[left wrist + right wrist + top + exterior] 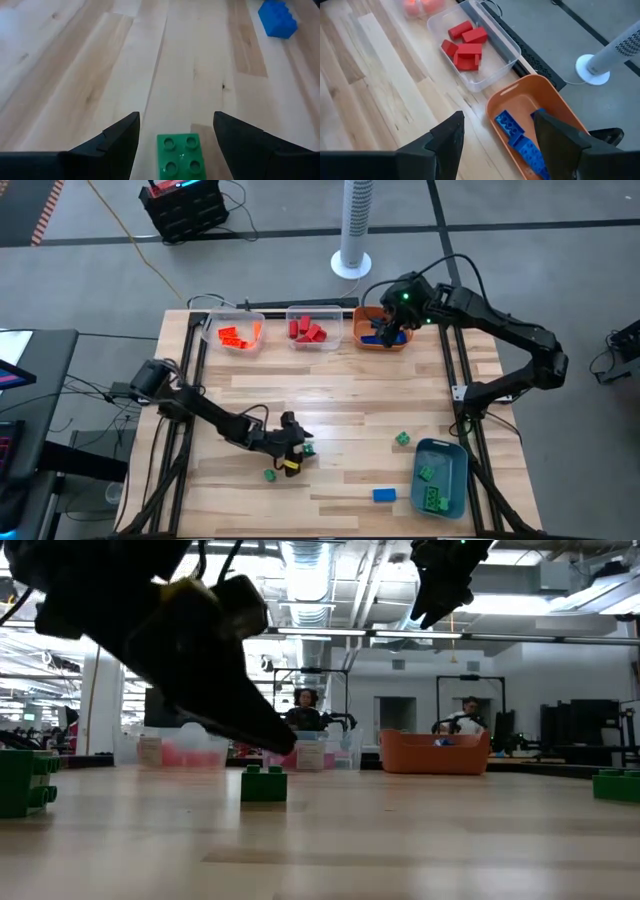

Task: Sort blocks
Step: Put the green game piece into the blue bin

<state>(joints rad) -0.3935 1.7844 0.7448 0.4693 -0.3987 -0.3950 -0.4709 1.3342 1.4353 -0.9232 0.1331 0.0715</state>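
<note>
Trouble is most likely at my left gripper, which sits low over the near middle of the wooden table with a green block between its fingers. My jaws there are spread wide, with clear gaps on both sides of the brick, and neither finger touches it as far as I can see. If I close while off centre, one finger would meet the brick first and shove or twist it, so I could end up pinching a corner or pushing it away. Coming down too hard could also scrape my fingertips along the wood.

A second green block lies just beside my left gripper, close enough that a sloppy approach could knock it. A blue block sits well apart toward the near right, and another green block rests near the blue-grey bin, which already has green ones inside.

My right gripper hangs above the orange bin at the far side, jaws spread and holding nothing. Blue blocks lie in that bin beneath it. Red blocks fill the clear bin next door, and orange blocks the clear bin beyond. Lowering the right arm carelessly could catch the orange bin's rim and shift it.
</note>
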